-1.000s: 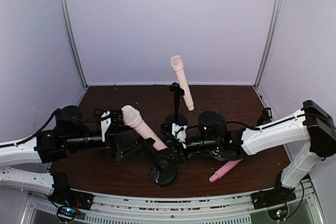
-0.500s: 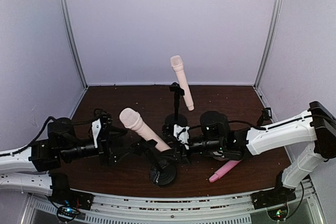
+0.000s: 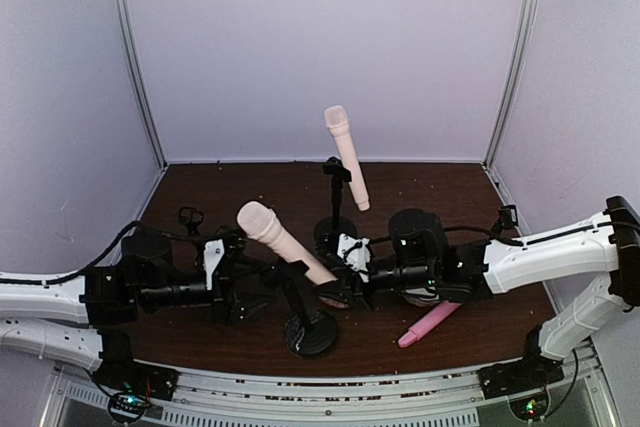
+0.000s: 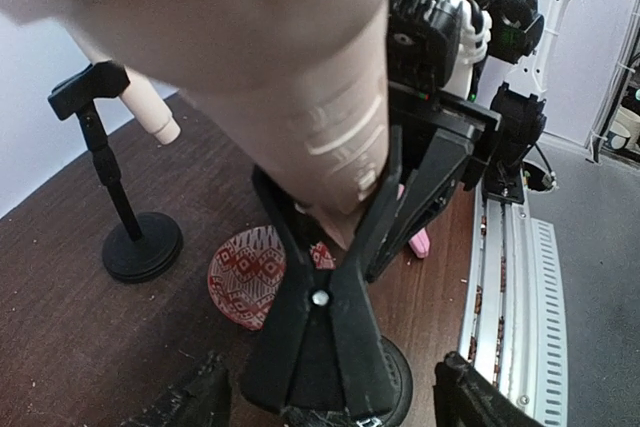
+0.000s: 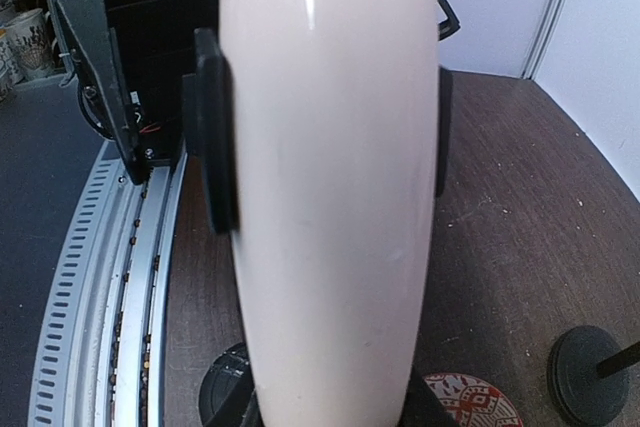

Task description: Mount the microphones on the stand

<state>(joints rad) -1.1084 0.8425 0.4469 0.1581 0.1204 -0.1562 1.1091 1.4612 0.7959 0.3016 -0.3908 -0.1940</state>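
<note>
One cream microphone (image 3: 285, 244) in right pincer (image 3: 337, 295); pink microphone (image 3: 428, 325) near table (image 3: 470, 347) edge.

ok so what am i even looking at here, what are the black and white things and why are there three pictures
Those are two robot arms bolted to the near edge of a brown table. The wide picture comes from a fixed camera above and behind them. The two close-ups come from small cameras on each arm's wrist, so everything in them looks huge.

The far cream microphone is clipped upright in the far stand. The near cream microphone sits tilted in the clip of the near stand. The right tool is closed on its lower part. The left tool is open beside that stand and holds nothing.

A pink microphone lies loose on the table to the right. A small red patterned dish lies by the stands.
</note>
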